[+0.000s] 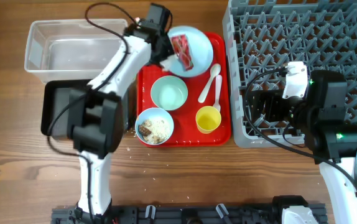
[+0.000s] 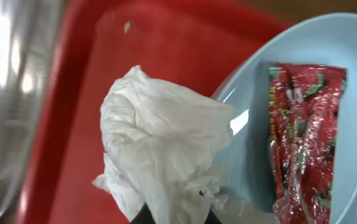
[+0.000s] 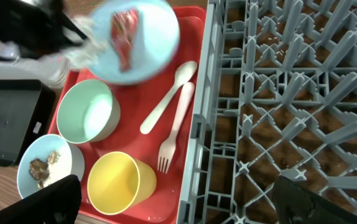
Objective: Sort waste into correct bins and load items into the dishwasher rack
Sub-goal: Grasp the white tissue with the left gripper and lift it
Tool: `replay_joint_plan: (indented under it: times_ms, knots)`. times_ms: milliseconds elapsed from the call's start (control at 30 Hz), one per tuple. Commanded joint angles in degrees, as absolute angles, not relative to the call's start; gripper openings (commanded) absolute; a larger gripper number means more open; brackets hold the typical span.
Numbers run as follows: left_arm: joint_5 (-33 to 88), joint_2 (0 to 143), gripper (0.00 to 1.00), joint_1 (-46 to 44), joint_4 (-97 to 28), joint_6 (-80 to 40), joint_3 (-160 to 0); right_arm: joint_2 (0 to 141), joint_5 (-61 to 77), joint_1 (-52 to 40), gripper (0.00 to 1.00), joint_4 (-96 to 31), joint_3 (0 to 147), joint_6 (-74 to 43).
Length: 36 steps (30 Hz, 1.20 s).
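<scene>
My left gripper [image 2: 177, 219] is shut on the crumpled white napkin [image 2: 160, 149] and holds it over the red tray's back left, at the edge of the pale blue plate [image 1: 194, 38]. The red snack wrapper [image 1: 182, 51] lies on that plate and also shows in the left wrist view [image 2: 303, 137]. The mint-green bowl [image 1: 169, 92], the light blue bowl [image 1: 154, 126] with food scraps [image 1: 155, 129], the yellow cup [image 1: 208, 119], the spoon [image 1: 208, 82] and the fork [image 1: 217, 90] sit on the red tray. My right gripper [image 3: 178, 202] is open, above the left edge of the grey rack [image 1: 303, 37].
The clear tub [image 1: 66, 53] stands at the back left, the black tray [image 1: 57, 112] just in front of it. The red tray [image 1: 225, 134] lies between them and the rack. Crumbs lie on the table by the tray's front left corner.
</scene>
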<state>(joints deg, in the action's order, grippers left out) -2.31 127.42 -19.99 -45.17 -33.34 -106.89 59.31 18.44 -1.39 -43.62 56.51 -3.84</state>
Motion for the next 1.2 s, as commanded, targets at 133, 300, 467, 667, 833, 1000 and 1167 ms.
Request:
replay_joint_plan:
  times_ms: [133,300,467,667,833,1000,1167]
  knots:
    - [-3.55,111.02,0.04,-17.72,-48.47,-31.75,-107.15,59.70,19.40,-1.21,1.00,-43.57,57.23,-4.51]
    - [-3.55,116.40,0.04,-17.74,-50.22,-31.79,-106.83,59.70,19.40,-1.21,1.00,-43.59,57.19,-4.49]
    - [-3.51,125.62,0.04,-18.26,-47.99,-32.01,-106.83,59.70,19.38,-1.21,0.99,-43.62,56.88,-4.51]
    - [-3.49,131.39,0.06,-18.26,-47.42,-31.99,-106.83,61.01,19.38,-1.21,0.99,-43.66,56.88,-4.49]
    - [-3.51,131.37,0.22,-18.26,-47.44,-31.99,-106.83,62.61,19.38,-1.21,0.99,-43.75,56.88,-4.49]
    - [-1.93,130.34,0.04,-18.20,-47.46,-31.94,-107.13,63.18,19.38,-1.21,0.99,-43.75,56.88,-4.49]
    - [0.56,119.92,0.04,-17.98,-47.83,-31.73,-109.27,63.18,19.38,-1.21,0.98,-43.75,56.88,-4.47]
